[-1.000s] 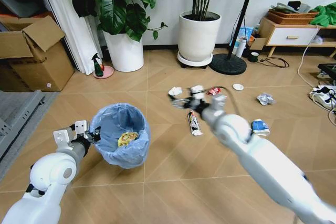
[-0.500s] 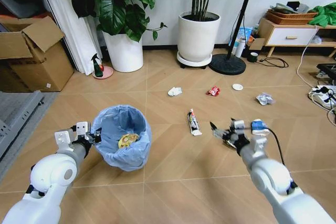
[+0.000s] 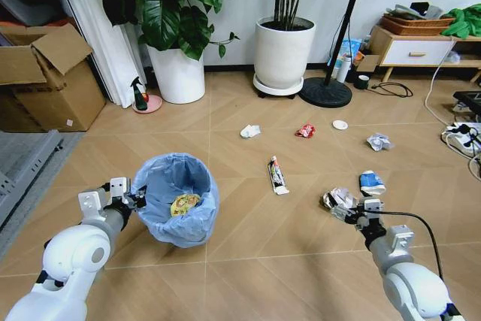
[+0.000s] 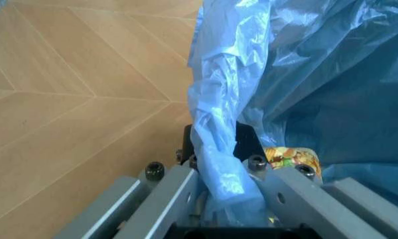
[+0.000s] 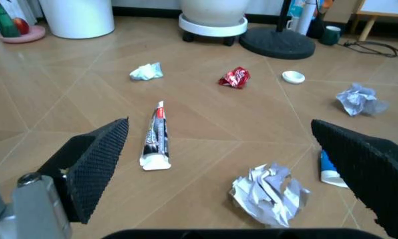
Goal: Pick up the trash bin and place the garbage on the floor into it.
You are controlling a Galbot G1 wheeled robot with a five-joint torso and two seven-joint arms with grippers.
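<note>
The right arm has drawn back from the far litter toward the robot, and its right pincer now hangs low over the floor, close to a crumpled paper ball. One second ago it was reaching out near the white tube; now it is on the near side, so I judge that the paper ball is the piece chosen for the next pick. Nothing is between the fingers yet.

In the right wrist view the two dark fingers stand wide apart, and the paper ball lies on the floor between them, nearer to the one on the side of the blue-white packet. The ball is just ahead of the pincer and below it, not touching.

The left pincer is clamped on the rim of the trash bin, through the light blue bag, and the bin has stayed at the robot's left side. A yellow wrapper already lies inside.

Farther away, a second paper ball, a red wrapper, a small white disc and another crumpled paper are waiting on the floor.
</note>
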